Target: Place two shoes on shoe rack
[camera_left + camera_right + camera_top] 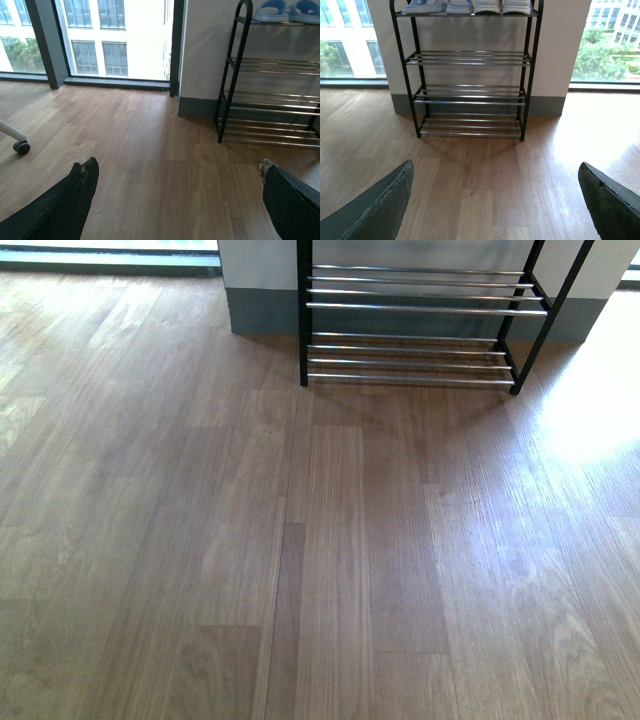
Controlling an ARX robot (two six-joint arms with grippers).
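The shoe rack (410, 308) stands against the wall ahead, with a black frame and chrome rods; only its two lower tiers show in the front view, both bare. In the right wrist view the whole shoe rack (470, 75) shows. On its top tier two pale blue slide sandals (425, 6) sit beside two white-soled sneakers (501, 6). The left wrist view shows the sandals (274, 9) on the rack (270, 65). My left gripper (177, 167) and right gripper (495, 167) are both open over bare wood floor, holding nothing. No arm shows in the front view.
A white wall with a grey baseboard (262, 310) stands behind the rack, with floor-to-ceiling windows (120, 35) on both sides. A white leg with a caster wheel (21, 146) sits on the floor in the left wrist view. Wood floor (320, 540) stretches before the rack.
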